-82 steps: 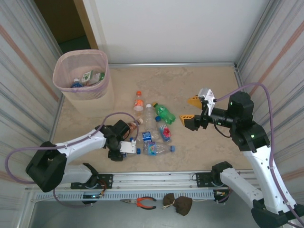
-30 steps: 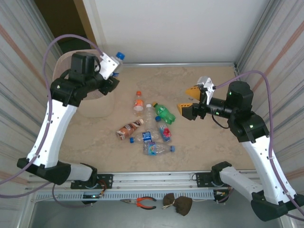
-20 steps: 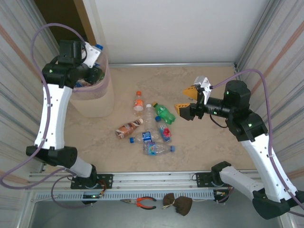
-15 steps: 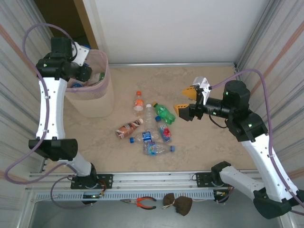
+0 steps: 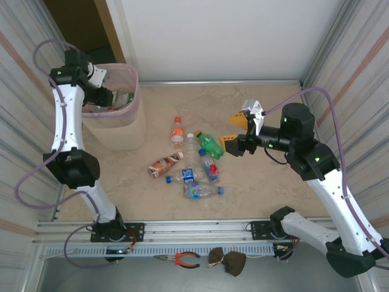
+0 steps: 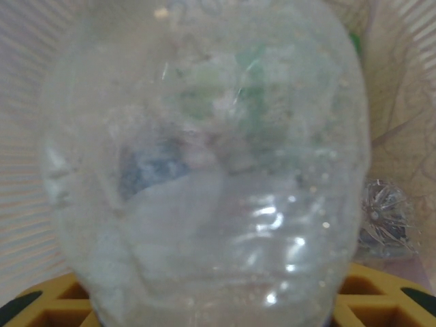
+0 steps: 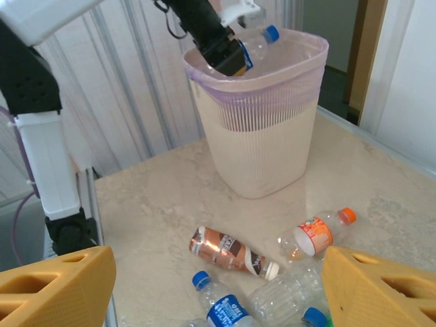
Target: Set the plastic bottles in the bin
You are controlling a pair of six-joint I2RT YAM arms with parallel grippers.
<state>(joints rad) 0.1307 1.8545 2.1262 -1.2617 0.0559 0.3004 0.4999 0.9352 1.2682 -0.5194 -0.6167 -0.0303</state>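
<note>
Plastic bottles lie clustered mid-surface, well apart from bin in far-left corner. Among them are an orange-capped bottle, a green bottle and a brown-labelled bottle on its side; others are clear w/ blue or red labels. Left fingers clench a clear bottle w/ blue cap, tilted over bin's pink-lined mouth, body see-through and speckled w/ glints. Right fingers are spread wide, nothing btwn them, above surface right of cluster.

The left hand has carried a clear bottle up over the bin.
</note>
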